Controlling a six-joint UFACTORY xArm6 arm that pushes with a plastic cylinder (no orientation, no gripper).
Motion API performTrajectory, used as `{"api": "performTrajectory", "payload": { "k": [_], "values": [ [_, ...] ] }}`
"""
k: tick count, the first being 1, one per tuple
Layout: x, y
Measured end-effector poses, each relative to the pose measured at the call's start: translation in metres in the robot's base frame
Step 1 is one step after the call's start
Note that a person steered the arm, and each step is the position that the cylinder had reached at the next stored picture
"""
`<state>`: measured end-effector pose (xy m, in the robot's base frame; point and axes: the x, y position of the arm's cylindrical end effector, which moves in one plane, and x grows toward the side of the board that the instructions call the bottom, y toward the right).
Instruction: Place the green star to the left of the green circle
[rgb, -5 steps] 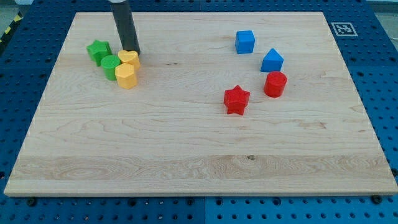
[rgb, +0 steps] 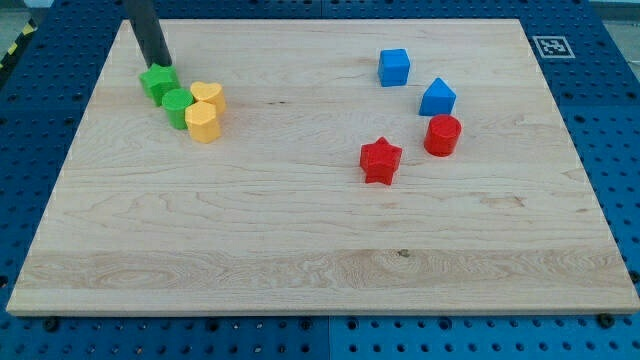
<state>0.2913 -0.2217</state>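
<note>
the surface (rgb: 300, 250) is a pale wooden board resting on a blue perforated base (rgb: 620, 150), with a small black-and-white marker tag (rgb: 551, 46) at its top right corner. my tip (rgb: 160, 66) sits near the top left corner of the surface, at the upper edge of the green star (rgb: 158, 82), touching it or just about touching it; the dark rod rises from there out of the view's top. there is no pincer on this arm, only the rod, so nothing is spread, pressed together or pinching. the green star lies close to the left edge of the surface, at the upper left of a tight cluster. just below and to the right of it, touching it, is the green circle (rgb: 178, 107). against the right side of the green circle stand two yellow blocks: a yellow heart (rgb: 208, 96) above and a yellow hexagon-like block (rgb: 203, 122) below, pressed together. well apart, in the right half of the surface, a blue cube (rgb: 394, 67) lies nearest the top edge, a blue block with a pointed top (rgb: 437, 97) sits below and to its right, a red cylinder (rgb: 442, 135) stands just under that one, and a red star (rgb: 380, 160) lies to the left of the red cylinder, toward the middle of the surface.
</note>
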Motion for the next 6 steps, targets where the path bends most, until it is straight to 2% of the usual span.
{"api": "performTrajectory", "payload": {
  "k": [3,4,5,6],
  "values": [
    [0.079,0.002],
    [0.077,-0.005],
    [0.053,-0.015],
    [0.030,-0.002]
  ]
}}
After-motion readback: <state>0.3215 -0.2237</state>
